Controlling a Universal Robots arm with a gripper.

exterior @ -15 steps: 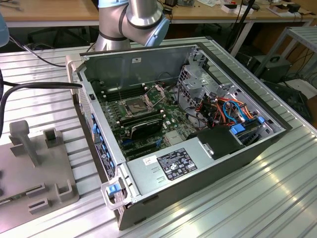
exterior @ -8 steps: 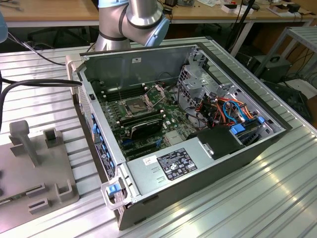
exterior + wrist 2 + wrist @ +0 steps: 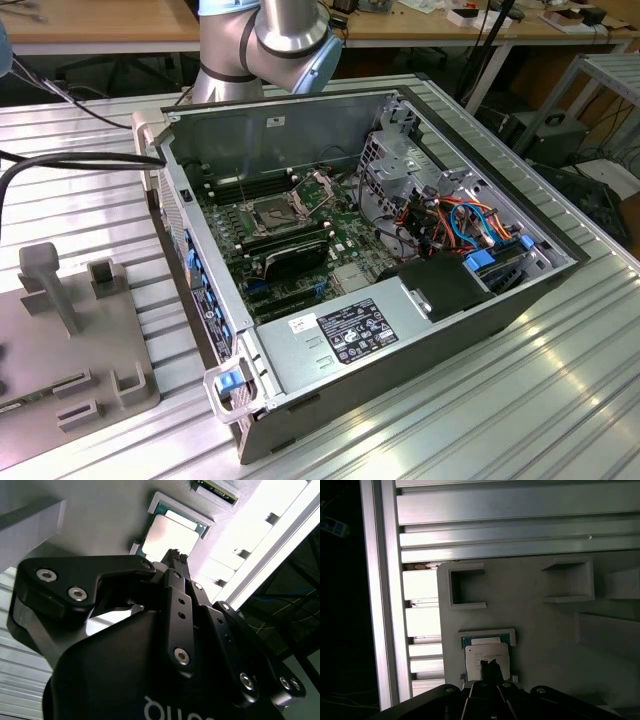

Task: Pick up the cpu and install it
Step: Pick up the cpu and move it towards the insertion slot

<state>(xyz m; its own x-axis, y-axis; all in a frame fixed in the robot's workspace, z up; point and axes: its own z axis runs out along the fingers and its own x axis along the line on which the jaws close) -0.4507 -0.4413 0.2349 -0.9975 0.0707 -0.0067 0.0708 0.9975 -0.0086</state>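
the cpu [image 3: 170, 536] lies flat, grey lid up, in a shallow walled pocket [image 3: 159, 501] of the grey fixture plate [image 3: 535, 625], not in the computer. the pocket's raised corners probably hold the chip square and at a known spot, so the arm can find it. in both wrist views the gripper [image 3: 178, 555] hangs straight over the middle of the chip. its two black fingers are clenched together with nothing pinched between them. i cannot tell whether the tips touch the lid. by my reading the pickup is not yet done, since the chip sits fully in its pocket.

in the exterior view the open computer case [image 3: 300, 120] lies on its side on the slatted aluminium table [image 3: 520, 400]. that turns the motherboard [image 3: 330, 235] upward for reach from above. the metal-framed cpu socket [image 3: 268, 214] sits at about ten o'clock from the power supply [image 3: 340, 335]. the fixture plate lies outside the case, at about eight o'clock from it, well apart from the socket.
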